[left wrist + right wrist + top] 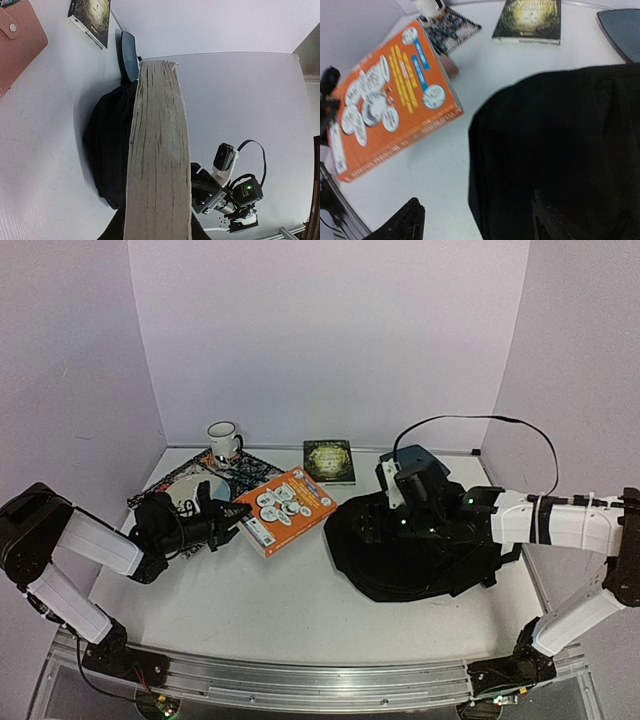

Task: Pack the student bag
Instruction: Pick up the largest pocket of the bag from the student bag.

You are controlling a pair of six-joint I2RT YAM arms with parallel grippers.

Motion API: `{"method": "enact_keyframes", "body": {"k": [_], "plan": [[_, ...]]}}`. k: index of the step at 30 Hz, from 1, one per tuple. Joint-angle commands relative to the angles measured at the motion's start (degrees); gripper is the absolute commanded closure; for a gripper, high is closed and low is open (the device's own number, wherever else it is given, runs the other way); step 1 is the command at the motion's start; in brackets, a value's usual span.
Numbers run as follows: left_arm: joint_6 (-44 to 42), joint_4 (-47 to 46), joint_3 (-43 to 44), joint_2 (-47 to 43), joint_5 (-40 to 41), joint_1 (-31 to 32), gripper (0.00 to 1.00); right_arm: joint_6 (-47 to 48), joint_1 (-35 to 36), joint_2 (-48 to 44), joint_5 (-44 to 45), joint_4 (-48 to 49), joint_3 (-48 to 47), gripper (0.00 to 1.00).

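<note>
While the orange book (290,505) is clamped in the left hand (232,512), the student bag (420,560) should be opened by the spread, empty right hand (477,202).

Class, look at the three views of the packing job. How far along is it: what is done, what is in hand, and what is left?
Done: nothing visibly packed yet; the student bag lies slumped on the table. In hand: the left tool is shut on the orange book, and the right tool hangs open at the bag's edge. Left: the dark book, mug and patterned placemat lie outside the bag.
</note>
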State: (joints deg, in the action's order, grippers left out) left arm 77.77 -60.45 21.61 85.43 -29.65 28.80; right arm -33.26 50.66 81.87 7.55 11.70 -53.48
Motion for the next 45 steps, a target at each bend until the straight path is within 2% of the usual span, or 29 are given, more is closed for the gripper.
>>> {"method": "enact_keyframes", "body": {"k": [1,9,13,23,31,38,45], "plan": [[-1.19,-6.91,1.55,0.02,-6.16,-0.68,1.0,9.69,1.22,1.99,0.44,-20.61,-3.32,0.26],[-1.49,-6.1,2.09,2.01,-8.41,-0.94,1.0,13.98,7.76,7.82,2.86,-32.7,-7.03,0.26],[-1.65,-5.94,2.43,2.18,-8.61,-0.92,1.0,13.43,9.05,13.18,10.03,-38.35,-10.39,0.26],[-1.74,-5.23,2.13,1.35,-8.31,-0.92,1.0,13.82,9.06,19.56,18.35,-42.06,-13.73,0.35],[-1.99,-4.78,2.36,1.48,-8.41,-0.94,1.0,11.81,9.07,20.1,23.29,-42.76,-14.91,0.48],[-2.12,-4.45,2.59,1.68,-8.58,-0.94,1.0,15.6,9.15,22.9,20.35,-38.95,-14.87,0.48],[-2.54,-3.93,1.83,1.03,-8.07,-0.94,1.0,18.29,9.4,26.17,18.97,-34.37,-15.85,0.43]]}}
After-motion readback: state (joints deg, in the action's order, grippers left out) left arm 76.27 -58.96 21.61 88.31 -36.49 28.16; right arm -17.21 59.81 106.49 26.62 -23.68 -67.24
